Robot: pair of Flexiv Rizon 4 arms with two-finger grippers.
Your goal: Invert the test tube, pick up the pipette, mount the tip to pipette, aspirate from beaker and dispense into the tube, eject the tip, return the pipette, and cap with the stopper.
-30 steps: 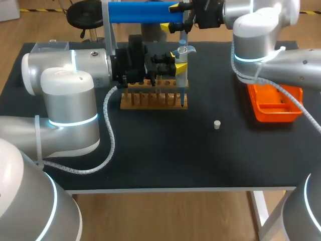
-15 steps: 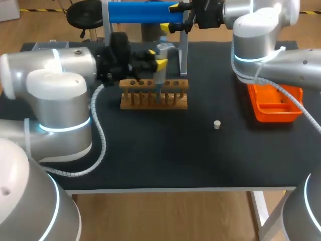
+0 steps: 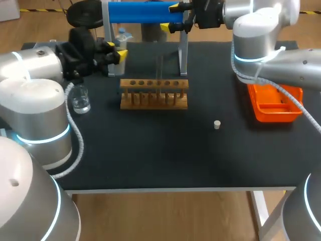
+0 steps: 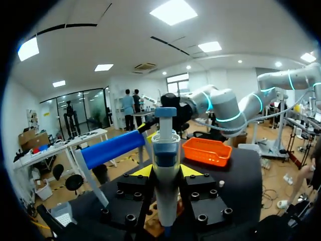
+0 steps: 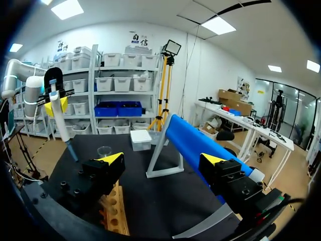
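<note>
The left gripper point(image 4: 165, 171) pinches the pipette point(image 4: 165, 150) between its yellow tips, one on each side of the barrel. The plunger end is up and the narrow tip points down. From the head view, this gripper point(image 3: 118, 53) and the pipette point(image 3: 122, 36) hang over the worktop's point(image 3: 165, 150) far left part, beyond the beaker point(image 3: 80, 101) and to the left of the rack point(image 3: 154, 99). In the right wrist view the pipette point(image 5: 56, 108) leans a little, and its point is near the beaker point(image 5: 104, 149).

The right gripper point(image 5: 163, 159) has its fingers spread wide with nothing between them. The blue roll point(image 5: 200, 145) runs just beside one finger. From above, this gripper point(image 3: 173, 16) sits at the far edge, at the roll's point(image 3: 140, 12) right end.

The wooden rack stands in the far middle of the worktop, with the test tube point(image 3: 159, 80) upright in one of its middle holes. The stopper point(image 3: 217, 124) lies alone on the worktop, nearer than the rack and to its right. The orange tray point(image 3: 273, 108) sits by the right edge, partly under the right arm.
</note>
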